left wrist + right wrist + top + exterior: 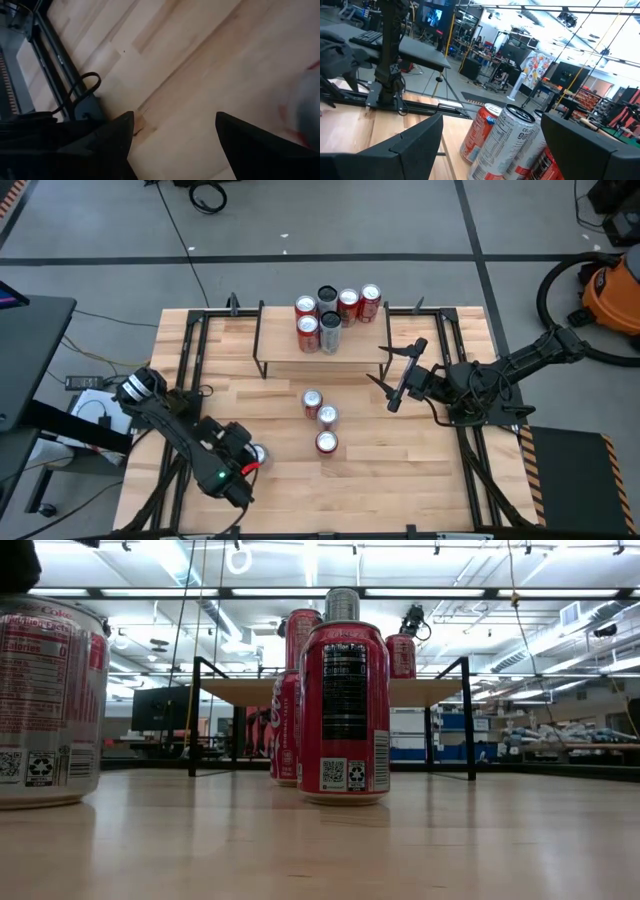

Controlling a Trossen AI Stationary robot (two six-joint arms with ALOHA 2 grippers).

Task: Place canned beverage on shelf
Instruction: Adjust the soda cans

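Observation:
The shelf, a light plank on thin black legs, stands at the table's far middle with several red and silver cans upright on it. Three red cans stand in a row on the table before it. One more can stands upright at the near left, large in the low view. My left gripper is open low beside this can, which shows blurred outside its fingers. My right gripper is open and empty by the shelf's right end, facing the shelf cans.
Black metal frame rails run along the table's left and right sides. In the low view the nearest of the three row cans stands in front of the shelf. Bare tabletop lies at the near right.

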